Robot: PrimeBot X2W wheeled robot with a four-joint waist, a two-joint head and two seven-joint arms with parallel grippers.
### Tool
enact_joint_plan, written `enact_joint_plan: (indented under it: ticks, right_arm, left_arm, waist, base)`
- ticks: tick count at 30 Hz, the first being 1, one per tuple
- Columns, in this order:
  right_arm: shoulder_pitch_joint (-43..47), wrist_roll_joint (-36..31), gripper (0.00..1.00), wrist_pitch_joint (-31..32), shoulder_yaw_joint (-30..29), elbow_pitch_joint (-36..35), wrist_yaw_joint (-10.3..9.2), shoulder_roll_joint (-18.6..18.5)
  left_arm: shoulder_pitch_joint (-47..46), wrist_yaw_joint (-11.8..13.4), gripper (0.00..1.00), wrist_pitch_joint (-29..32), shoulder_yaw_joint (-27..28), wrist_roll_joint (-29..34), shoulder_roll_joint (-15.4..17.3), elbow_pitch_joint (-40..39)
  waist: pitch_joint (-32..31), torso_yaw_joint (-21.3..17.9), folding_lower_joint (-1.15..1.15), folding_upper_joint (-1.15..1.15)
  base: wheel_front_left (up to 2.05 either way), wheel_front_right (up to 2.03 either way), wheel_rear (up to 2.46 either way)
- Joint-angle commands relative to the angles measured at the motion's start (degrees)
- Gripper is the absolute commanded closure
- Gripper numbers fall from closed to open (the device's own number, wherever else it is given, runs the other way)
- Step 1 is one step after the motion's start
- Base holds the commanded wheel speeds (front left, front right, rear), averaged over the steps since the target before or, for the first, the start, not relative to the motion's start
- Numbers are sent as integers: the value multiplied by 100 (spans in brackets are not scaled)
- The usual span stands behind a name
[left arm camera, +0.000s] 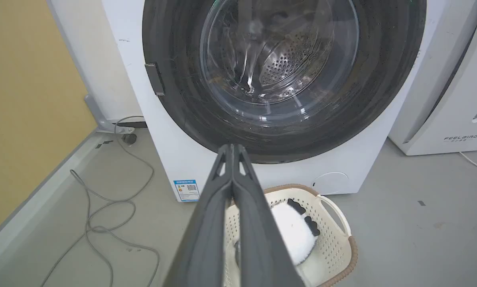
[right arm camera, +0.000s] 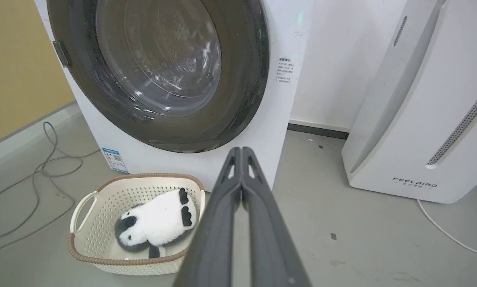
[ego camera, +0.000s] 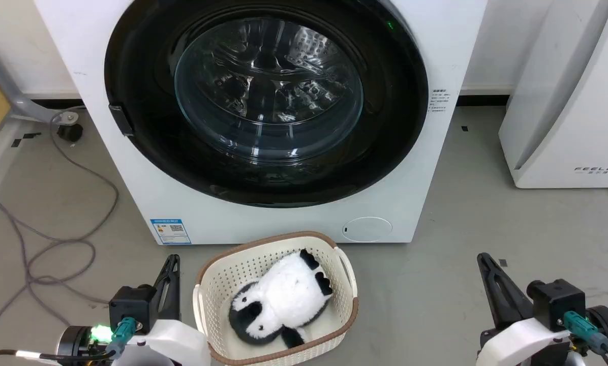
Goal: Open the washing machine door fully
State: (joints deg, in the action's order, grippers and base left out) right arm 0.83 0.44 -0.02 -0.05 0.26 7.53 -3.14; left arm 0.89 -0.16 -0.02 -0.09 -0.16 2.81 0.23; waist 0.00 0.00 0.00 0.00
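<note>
The white washing machine [ego camera: 131, 168] stands ahead, its big round washing machine door [ego camera: 146, 101] closed flush against the front, black ring around a clear glass bowl. A small dark handle tab [ego camera: 121, 120] sits on the door's left edge. My left gripper [ego camera: 173, 260] rests low at the left, shut and empty, well short of the machine. At the lower right my right gripper [ego camera: 482, 259] is also shut and empty. In the wrist views the door [left arm camera: 174, 99] [right arm camera: 238, 99] faces each gripper [left arm camera: 232, 146] [right arm camera: 241, 150] from a distance.
A cream basket [ego camera: 210, 284] holding a black-and-white plush penguin [ego camera: 283, 300] sits on the floor right before the machine, between my grippers. A white FEELBIRD appliance [ego camera: 563, 101] stands to the right. Grey cables [ego camera: 44, 244] trail over the floor at left.
</note>
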Motion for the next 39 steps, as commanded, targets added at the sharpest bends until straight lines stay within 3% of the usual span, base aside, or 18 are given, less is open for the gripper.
enact_joint_plan:
  ticks: [1, 28, 29, 39]
  right_arm:
    - [-83, -44, 100, 2, 5, -26, -4, 26]
    - [-83, -44, 100, 2, 5, -26, -4, 26]
    - [0, 1, 0, -1, 0, 0, 0, 0]
    - [20, 43, 0, -80, 17, 8, 1, -2]
  left_arm:
    - [-89, 16, 100, 2, 9, 16, 7, -23]
    - [-89, 16, 100, 2, 9, 16, 7, -23]
    - [0, 0, 0, -1, 1, 0, 0, 0]
    - [10, 13, 0, -80, -61, -27, 0, 27]
  waist:
    - [0, 0, 0, 0]
    - [0, 0, 0, 0]
    - [0, 0, 0, 0]
    - [5, 0, 1, 0]
  base:
    - [0, 0, 0]
    - [0, 0, 0]
    - [0, 0, 0]
    - [0, 0, 0]
